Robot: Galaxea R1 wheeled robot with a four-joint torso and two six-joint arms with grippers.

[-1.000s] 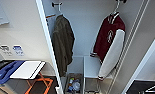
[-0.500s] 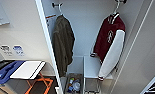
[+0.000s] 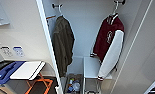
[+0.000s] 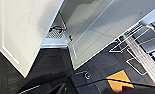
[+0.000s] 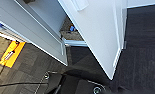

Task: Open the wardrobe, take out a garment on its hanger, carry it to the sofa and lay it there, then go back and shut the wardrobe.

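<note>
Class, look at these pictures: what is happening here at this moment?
A robot faces an open wardrobe. Inside, a maroon jacket with white sleeves hangs on a white hanger from a wall hook, with an olive-brown jacket hanging to its left. Nothing is being held; both jackets hang untouched, and both doors stand swung wide over dark carpet.

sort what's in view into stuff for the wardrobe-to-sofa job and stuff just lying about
For the job:
wardrobe, doors open
maroon varsity jacket
white hanger

Just about:
olive-brown jacket
basket of small items
white-topped folding table
</note>
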